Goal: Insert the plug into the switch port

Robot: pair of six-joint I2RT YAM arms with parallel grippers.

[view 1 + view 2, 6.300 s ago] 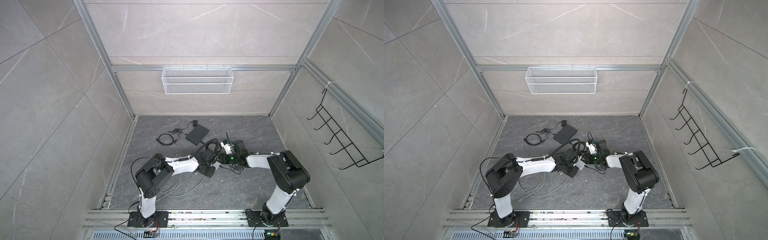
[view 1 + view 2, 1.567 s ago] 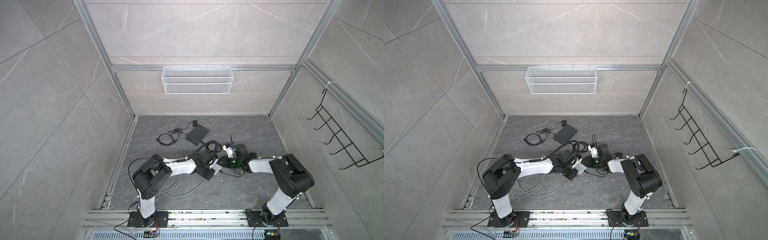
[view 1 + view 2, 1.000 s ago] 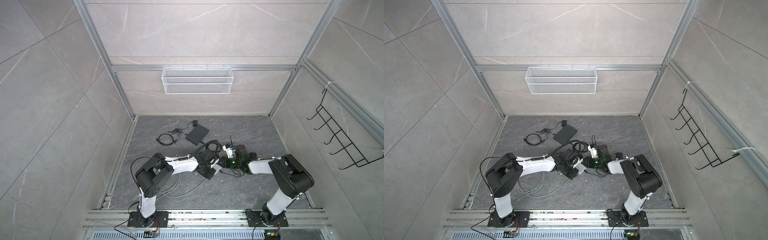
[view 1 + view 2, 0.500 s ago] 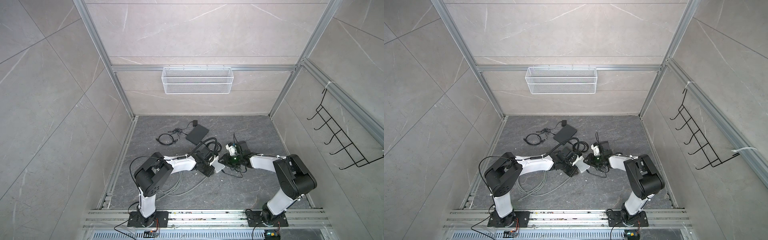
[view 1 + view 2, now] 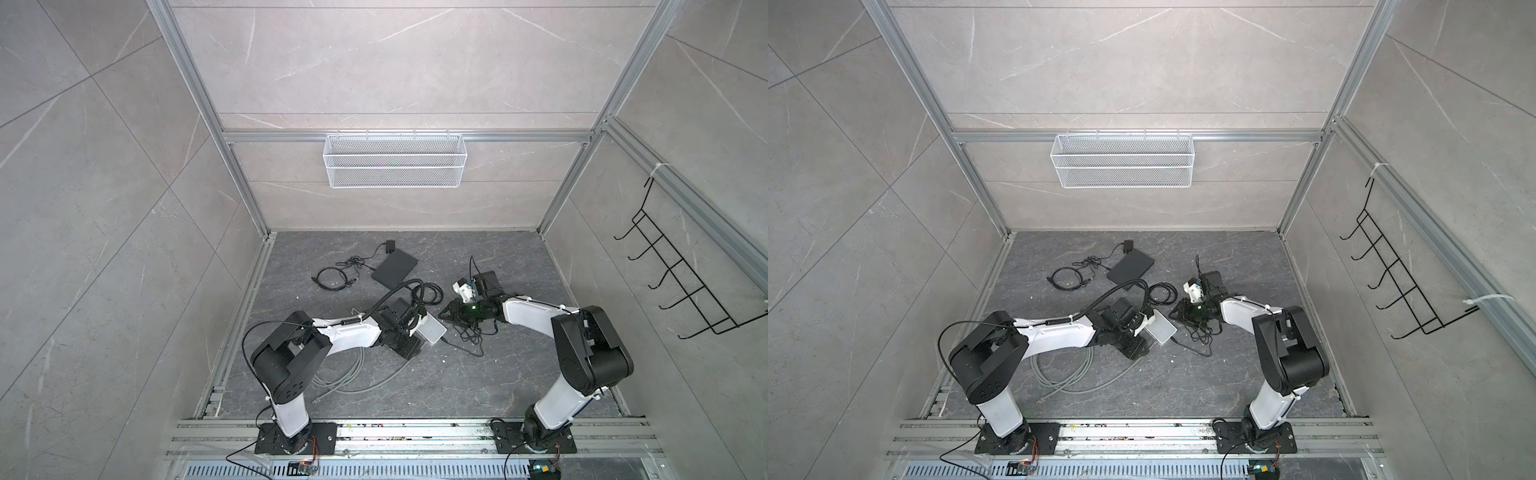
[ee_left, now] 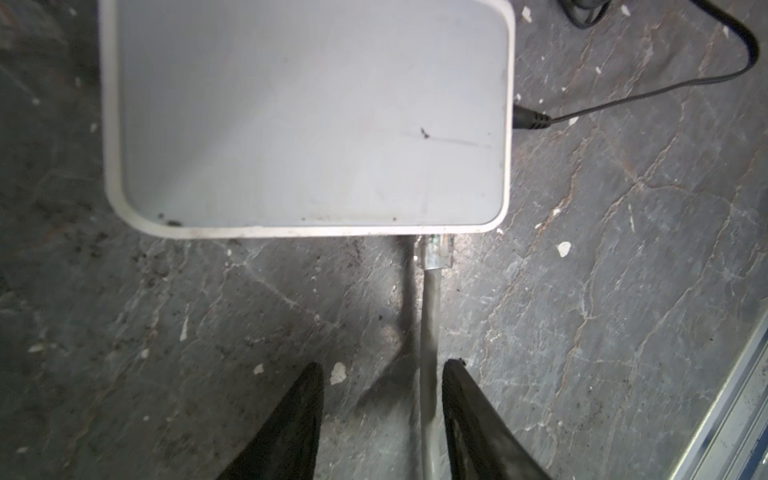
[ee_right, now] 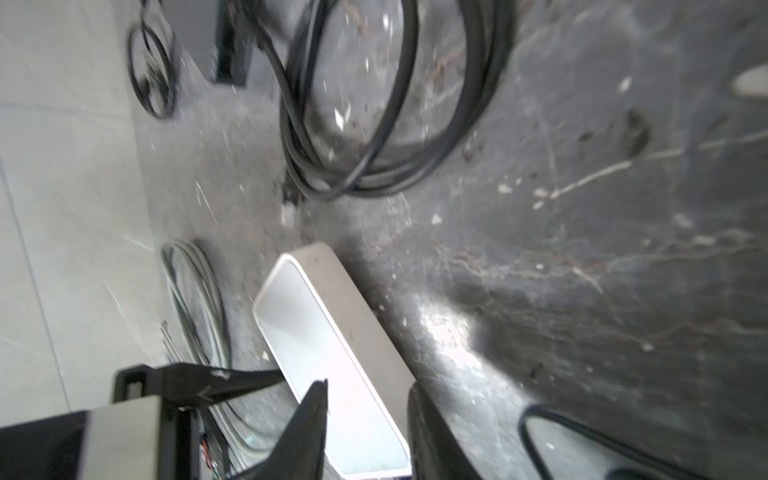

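Observation:
The white switch lies flat on the dark floor, between the two arms in both top views. The clear plug sits in the switch's edge. Its grey cable runs back between the fingers of my left gripper, close to one finger and not pinched. That gripper is open, just short of the switch. My right gripper is open too, with the switch below its fingertips. In a top view it hovers at the switch's right side.
A thin black cord enters the switch's side and tangles on the floor. A grey cable coil lies under the left arm. Behind are black cable loops, a flat black box and a wall basket; a hook rack hangs on the right wall.
Both grippers have opened over the last second; the left one has let go of the grey cable. The right arm has shifted slightly toward the back.

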